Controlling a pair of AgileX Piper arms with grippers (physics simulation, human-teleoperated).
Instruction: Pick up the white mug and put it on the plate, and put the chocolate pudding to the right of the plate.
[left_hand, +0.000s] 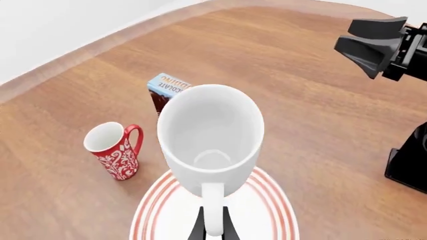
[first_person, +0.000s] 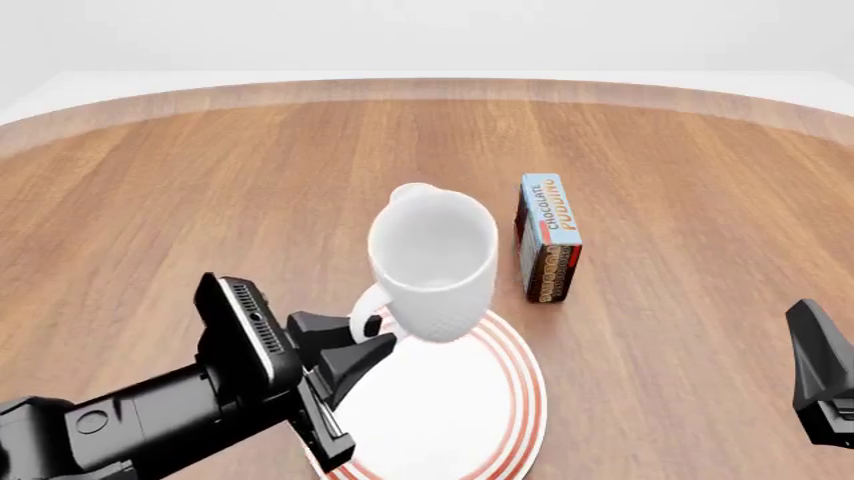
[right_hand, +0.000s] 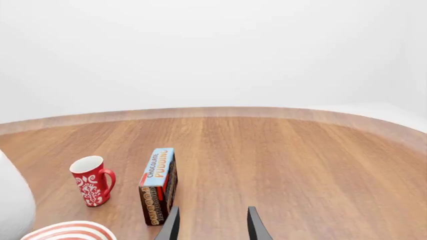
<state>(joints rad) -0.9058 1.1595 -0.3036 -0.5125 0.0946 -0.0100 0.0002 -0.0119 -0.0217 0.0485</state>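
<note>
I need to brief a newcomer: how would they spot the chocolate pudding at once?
Find the big red-ringed plate near the front of the wooden table. Just beyond its right side stands the chocolate pudding, the only box here: an upright carton with a light blue lettered face and dark brown sides, unlike the round mugs.

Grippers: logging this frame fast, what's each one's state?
Left gripper: shut on the mug handle, above the plate.
Right gripper: open, holding nothing.

Round wooden table (first_person: 187, 170), white surroundings
</note>
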